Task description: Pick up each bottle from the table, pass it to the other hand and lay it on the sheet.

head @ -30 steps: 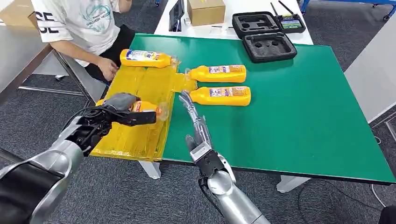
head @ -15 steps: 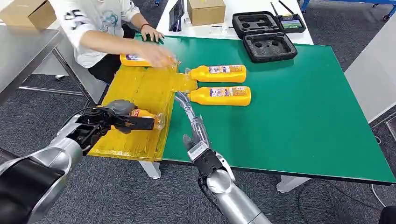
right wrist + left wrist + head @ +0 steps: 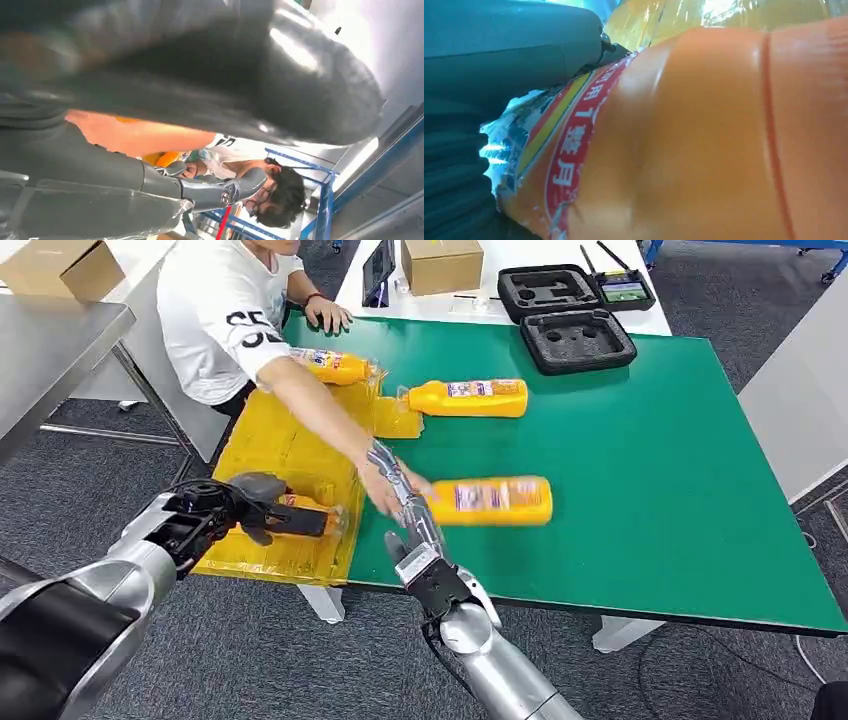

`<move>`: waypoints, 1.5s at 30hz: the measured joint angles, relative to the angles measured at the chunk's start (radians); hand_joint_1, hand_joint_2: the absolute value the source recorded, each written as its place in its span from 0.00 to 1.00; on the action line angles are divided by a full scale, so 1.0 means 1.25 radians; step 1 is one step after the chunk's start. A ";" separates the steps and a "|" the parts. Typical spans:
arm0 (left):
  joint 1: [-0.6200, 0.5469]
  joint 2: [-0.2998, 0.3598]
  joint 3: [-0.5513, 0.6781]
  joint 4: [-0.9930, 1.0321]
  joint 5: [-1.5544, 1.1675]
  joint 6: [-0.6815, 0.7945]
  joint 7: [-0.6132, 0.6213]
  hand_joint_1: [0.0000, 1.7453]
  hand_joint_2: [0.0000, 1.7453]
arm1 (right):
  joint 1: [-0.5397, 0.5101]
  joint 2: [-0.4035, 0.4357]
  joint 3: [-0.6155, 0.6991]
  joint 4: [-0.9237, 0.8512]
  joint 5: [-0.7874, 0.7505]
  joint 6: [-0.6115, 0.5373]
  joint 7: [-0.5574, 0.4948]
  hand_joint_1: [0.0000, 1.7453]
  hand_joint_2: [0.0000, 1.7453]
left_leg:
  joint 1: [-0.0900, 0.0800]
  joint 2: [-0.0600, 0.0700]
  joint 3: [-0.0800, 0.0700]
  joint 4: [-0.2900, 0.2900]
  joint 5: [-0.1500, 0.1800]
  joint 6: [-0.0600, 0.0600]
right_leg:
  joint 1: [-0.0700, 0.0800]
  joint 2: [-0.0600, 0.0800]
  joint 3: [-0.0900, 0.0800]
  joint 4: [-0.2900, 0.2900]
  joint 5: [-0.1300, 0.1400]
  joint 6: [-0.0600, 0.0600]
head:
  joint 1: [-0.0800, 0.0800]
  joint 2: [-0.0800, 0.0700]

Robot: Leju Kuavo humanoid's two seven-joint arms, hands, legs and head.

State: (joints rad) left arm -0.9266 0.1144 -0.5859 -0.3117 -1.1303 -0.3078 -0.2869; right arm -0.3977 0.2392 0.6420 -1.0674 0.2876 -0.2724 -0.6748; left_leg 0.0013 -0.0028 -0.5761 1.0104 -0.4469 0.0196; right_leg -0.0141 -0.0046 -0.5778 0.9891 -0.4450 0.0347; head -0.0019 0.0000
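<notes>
Gripping a bottle (image 3: 305, 510), left hand (image 3: 235, 505) hovers over sheet (image 3: 290, 455).

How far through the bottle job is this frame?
Done: one bottle lies at the far end of the yellow sheet. In hand: the left hand grips a second bottle low over the sheet's near end. Left: a bottle on the green table, and another that a person's hand is touching beside the empty right hand.
</notes>
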 measured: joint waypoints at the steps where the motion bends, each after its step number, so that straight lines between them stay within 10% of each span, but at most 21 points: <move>1: 0.000 0.000 0.000 0.000 0.001 -0.001 -0.001 1.00 1.00 | 0.000 0.000 0.000 0.000 0.000 0.000 0.001 0.00 0.00 | 0.000 0.000 0.000 0.000 0.000 0.000 | 0.000 0.000 0.000 0.000 0.000 0.000 | 0.000 0.000; 18: 0.018 0.001 -0.005 0.004 -0.008 0.028 0.005 0.99 1.00 | 0.000 0.000 0.000 0.007 0.005 -0.002 0.003 0.00 0.00 | 0.000 0.000 0.000 0.000 0.000 0.000 | 0.000 0.000 0.000 0.000 0.000 0.000 | 0.000 0.000; 21: 0.018 0.001 -0.005 0.004 -0.008 0.029 0.005 0.55 1.00 | 0.000 0.000 0.000 0.007 0.005 -0.002 0.004 0.00 0.00 | 0.000 0.000 0.000 0.000 0.000 0.000 | 0.000 0.000 0.000 0.000 0.000 0.000 | 0.000 0.000; 22: 0.019 0.001 -0.005 0.004 -0.008 0.029 0.008 0.10 1.00 | 0.000 0.000 0.000 0.007 0.005 -0.002 0.004 0.00 0.00 | 0.000 0.000 0.000 0.000 0.000 0.000 | 0.000 0.000 0.000 0.000 0.000 0.000 | 0.000 0.000; 23: 0.019 0.001 -0.005 0.004 -0.009 0.031 0.009 0.00 1.00 | 0.000 0.000 0.000 0.007 0.005 -0.002 0.004 0.00 0.00 | 0.000 0.000 0.000 0.000 0.000 0.000 | 0.000 0.000 0.000 0.000 0.000 0.000 | 0.000 0.000; 24: 0.020 0.001 -0.005 0.004 -0.009 0.031 0.009 0.00 0.00 | -0.001 0.000 0.000 0.008 0.005 -0.002 0.004 0.00 0.00 | 0.000 0.000 0.000 0.000 0.000 0.000 | 0.000 0.000 0.001 0.000 0.000 0.000 | 0.000 0.000; 45: 0.040 0.001 0.081 0.005 0.133 -0.043 -0.086 0.00 0.00 | -0.011 0.000 0.000 0.029 0.014 -0.021 0.009 0.00 0.00 | 0.000 0.000 0.002 0.000 0.001 0.000 | 0.000 -0.001 0.002 0.000 0.000 0.000 | 0.000 0.000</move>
State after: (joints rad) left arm -0.8760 0.1160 -0.4845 -0.3059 -0.9640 -0.3616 -0.3948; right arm -0.4120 0.2388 0.6424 -1.0311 0.3056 -0.2991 -0.6641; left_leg 0.0013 -0.0032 -0.5741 1.0103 -0.4459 0.0198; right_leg -0.0146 -0.0061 -0.5750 0.9891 -0.4450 0.0347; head -0.0023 0.0000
